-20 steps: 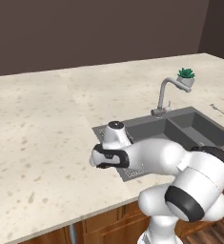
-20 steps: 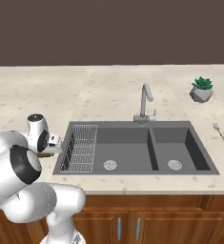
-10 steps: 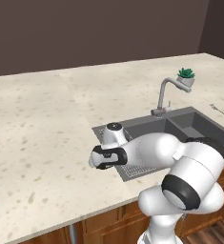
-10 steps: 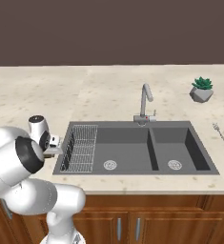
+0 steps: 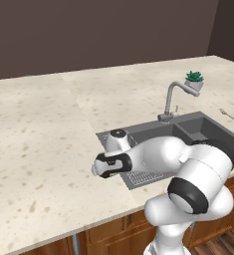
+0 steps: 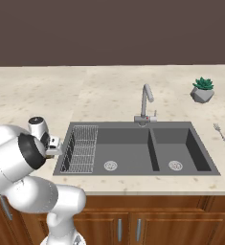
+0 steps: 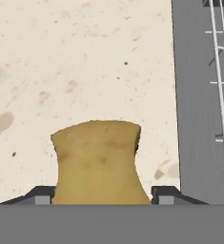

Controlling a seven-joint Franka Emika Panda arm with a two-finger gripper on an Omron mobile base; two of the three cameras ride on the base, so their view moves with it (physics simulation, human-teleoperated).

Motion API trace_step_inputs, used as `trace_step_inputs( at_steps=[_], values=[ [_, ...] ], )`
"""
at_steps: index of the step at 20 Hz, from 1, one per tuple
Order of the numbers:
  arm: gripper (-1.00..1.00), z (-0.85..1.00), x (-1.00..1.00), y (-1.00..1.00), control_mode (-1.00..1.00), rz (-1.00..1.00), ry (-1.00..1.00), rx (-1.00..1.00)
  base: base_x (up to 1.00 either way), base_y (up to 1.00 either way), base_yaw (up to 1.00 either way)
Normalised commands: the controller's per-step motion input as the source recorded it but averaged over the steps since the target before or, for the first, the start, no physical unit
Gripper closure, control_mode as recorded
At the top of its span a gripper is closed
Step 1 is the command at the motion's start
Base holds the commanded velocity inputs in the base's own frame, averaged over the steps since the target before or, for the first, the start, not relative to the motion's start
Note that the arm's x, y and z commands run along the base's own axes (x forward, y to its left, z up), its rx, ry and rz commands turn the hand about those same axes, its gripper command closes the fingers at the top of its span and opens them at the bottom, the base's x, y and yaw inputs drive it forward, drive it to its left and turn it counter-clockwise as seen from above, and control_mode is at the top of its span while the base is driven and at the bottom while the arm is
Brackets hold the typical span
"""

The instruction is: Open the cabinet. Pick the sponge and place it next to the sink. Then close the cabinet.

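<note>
The sponge (image 7: 96,162) is a yellowish-olive block, pinched at its waist between my two finger tips (image 7: 42,195). My gripper (image 7: 101,196) is shut on the sponge and hangs just above the speckled counter (image 7: 61,62), close to the left rim of the sink (image 7: 194,95). From the base, my hand (image 5: 108,162) sits over the counter at the sink's (image 5: 188,130) left edge. The right base view has the gripper (image 6: 54,146) beside the sink (image 6: 133,125). The cabinet is below the counter.
A wire rack (image 6: 83,148) lies in the sink's left basin, near my hand. The faucet (image 6: 145,103) stands behind the sink. A potted plant (image 6: 202,90) and a fork (image 6: 220,133) are on the counter to the right. Wide bare counter (image 5: 34,149) stretches left.
The elbow and forearm have swung a little, while the hand has hardly moved from its spot at the sink's left edge.
</note>
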Motion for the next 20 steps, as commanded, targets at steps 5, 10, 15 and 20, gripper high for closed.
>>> trace_step_inputs(
  at_steps=[5, 10, 15, 20],
  values=[
    [1.0, -0.27, 0.0, 0.0, -1.0, 0.0, 0.0, 0.0, 0.0, 0.0, 0.0],
    [1.0, -0.07, 0.0, 0.0, -1.0, 0.0, 0.0, 0.0, 0.0, 0.0, 0.0],
    [-1.0, 0.0, 0.0, 0.0, -1.0, 0.0, 0.0, 0.0, 0.0, 0.0, 0.0],
    [-1.0, 0.0, 0.0, 0.0, -1.0, 0.0, 0.0, 0.0, 0.0, 0.0, 0.0]
  ],
)
